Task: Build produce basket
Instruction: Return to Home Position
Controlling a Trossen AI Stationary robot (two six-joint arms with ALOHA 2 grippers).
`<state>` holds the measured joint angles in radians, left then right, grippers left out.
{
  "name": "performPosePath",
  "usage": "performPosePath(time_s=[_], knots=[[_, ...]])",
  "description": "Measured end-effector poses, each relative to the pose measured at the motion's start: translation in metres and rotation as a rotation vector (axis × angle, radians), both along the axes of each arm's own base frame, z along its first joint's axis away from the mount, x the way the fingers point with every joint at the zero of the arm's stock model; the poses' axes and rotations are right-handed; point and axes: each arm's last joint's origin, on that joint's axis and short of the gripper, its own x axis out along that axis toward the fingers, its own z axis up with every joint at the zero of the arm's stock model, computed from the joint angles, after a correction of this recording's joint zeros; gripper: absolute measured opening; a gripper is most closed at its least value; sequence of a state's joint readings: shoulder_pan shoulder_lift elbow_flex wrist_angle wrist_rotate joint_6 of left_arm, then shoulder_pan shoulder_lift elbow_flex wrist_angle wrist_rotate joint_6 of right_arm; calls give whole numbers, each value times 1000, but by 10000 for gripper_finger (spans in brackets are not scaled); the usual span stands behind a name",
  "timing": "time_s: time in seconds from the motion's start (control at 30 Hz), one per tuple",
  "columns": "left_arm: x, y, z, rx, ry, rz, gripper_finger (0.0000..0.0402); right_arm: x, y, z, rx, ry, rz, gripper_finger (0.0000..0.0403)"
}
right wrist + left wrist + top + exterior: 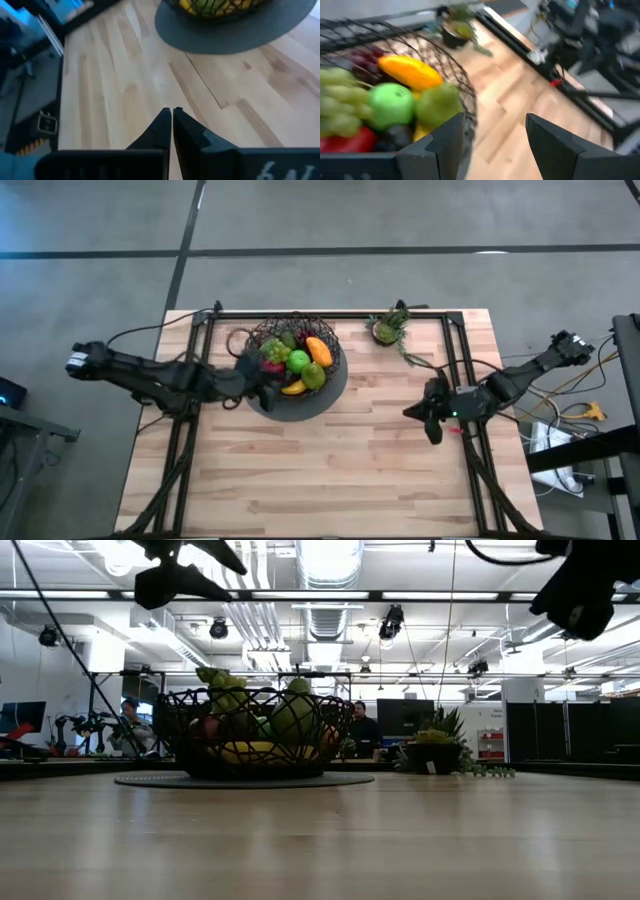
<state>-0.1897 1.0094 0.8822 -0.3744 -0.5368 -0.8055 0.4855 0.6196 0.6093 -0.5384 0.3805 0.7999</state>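
The dark wire basket stands on a flat grey round disc at the table's far middle. It holds produce: an orange fruit, a green apple, a pear, green grapes, a red apple and a banana. My left gripper hovers open above the basket's near left side, with nothing between its fingers. My right gripper is shut and empty, raised over the table's right part.
A small potted plant stands at the far edge, right of the basket. A black frame runs along the table's sides and far edge. Bare wood spreads across the near half of the table.
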Motion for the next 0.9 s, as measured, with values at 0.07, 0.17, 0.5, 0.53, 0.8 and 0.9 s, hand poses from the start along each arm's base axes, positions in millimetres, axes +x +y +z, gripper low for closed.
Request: performPosePath(time_s=[0.07, 0.17, 0.5, 0.53, 0.8, 0.9], knots=[[8, -8, -4, 4, 25, -28, 193, -5, -5, -5, 12, -35, -13, 9], [18, -14, -12, 1, 66, -40, 193, -18, -15, -8, 34, -87, -36, 9], [36, -19, -21, -69, 90, -16, 193, -65, -42, -8, 109, -353, -70, 8], [36, -19, -20, -71, 85, -16, 193, -69, -43, -10, 116, -375, -73, 8], [38, -20, -13, -77, 59, -17, 193, -70, -44, -28, 129, -481, -41, 8], [40, -20, -10, -85, 26, -20, 193, -61, -39, -36, 121, -520, -14, 8]])
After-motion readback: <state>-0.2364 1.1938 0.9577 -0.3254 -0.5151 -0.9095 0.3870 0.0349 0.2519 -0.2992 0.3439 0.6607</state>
